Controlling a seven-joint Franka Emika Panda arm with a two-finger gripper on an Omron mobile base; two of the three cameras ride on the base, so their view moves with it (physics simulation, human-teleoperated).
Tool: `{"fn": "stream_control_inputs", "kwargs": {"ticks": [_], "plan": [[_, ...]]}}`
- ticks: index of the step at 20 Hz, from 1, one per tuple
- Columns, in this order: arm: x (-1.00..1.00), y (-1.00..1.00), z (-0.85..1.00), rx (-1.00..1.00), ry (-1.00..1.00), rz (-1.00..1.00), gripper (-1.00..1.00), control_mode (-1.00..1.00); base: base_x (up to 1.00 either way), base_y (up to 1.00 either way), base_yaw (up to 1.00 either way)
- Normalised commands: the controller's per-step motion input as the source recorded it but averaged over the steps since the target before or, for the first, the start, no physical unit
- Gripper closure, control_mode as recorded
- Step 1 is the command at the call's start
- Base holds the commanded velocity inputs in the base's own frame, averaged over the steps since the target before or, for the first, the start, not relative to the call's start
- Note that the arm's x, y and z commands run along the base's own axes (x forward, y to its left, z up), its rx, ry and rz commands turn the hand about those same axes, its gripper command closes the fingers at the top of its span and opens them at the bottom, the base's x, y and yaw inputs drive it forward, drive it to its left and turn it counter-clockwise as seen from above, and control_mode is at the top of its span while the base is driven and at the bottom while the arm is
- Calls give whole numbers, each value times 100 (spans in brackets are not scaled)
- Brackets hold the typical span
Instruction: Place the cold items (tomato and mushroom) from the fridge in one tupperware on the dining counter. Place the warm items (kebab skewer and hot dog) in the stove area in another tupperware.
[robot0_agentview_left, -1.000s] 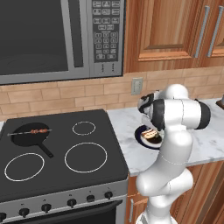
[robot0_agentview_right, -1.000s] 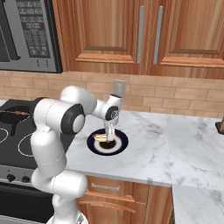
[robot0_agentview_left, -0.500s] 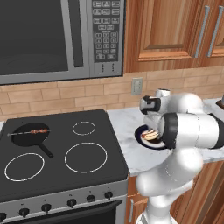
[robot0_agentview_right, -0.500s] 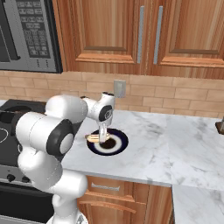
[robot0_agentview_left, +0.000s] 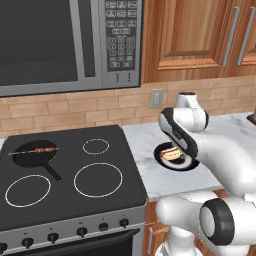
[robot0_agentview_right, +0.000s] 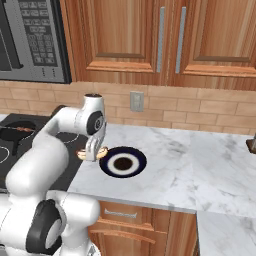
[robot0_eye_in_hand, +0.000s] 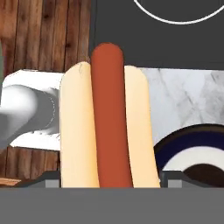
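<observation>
A: Since the hand view looks straight along the hot dog (robot0_eye_in_hand: 107, 118), bun and sausage running up from the bottom edge, I'd call it gripped: the gripper (robot0_agentview_right: 93, 153) has its jaws closed on the bun, set wide because the bun is wide.

B: Agreed. From the right base view the hot dog (robot0_agentview_right: 90, 153) pokes out either side of the hand, lifted, just left of the plate (robot0_agentview_right: 123, 162). Plate is bare now, dark rim, pale ring, dark centre.

A: Left base view is less clear. Hot dog (robot0_agentview_left: 174, 153) looks like it sits over the plate (robot0_agentview_left: 176, 162), but that's the viewing angle; the arm hides only its right end.

B: Why held crosswise like that?

A: My guess is the jaws took it across the short side so the length hangs free, which should make it easy to drop flat into a tupperware later.

B: Changes from earlier?

A: A second ago the hot dog lay on the plate with the hand right above it. Half a second ago it was off the plate's centre. Now it's clear of the rim toward the stove (robot0_agentview_right: 20, 150), and the arm has folded back closer to the base.

B: Farther back?

A: Marble worktop (robot0_agentview_right: 190, 165) carries the plate. Kebab skewer (robot0_agentview_left: 41, 149) lies in the pan (robot0_agentview_left: 31, 156) on the stove's rear left burner, untouched. Wall outlet (robot0_agentview_left: 157, 98) and microwave (robot0_agentview_left: 65, 42) behind.
</observation>
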Motion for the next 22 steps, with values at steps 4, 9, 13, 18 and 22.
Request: {"fn": "stream_control_inputs", "kwargs": {"ticks": [4, 9, 13, 18, 22], "plan": [[-85, 33, 100, -1, 1, -16, 100, -100, 0, 0, 0], [-98, 53, 74, 0, 0, -11, 100, -100, 0, 0, 0], [-84, 57, 12, 0, -5, -2, 100, -100, 0, 0, 0], [-11, 5, -1, 0, 0, 0, 100, -100, 0, 0, 0], [0, 0, 0, 0, 0, 0, 100, -100, 0, 0, 0]]}}
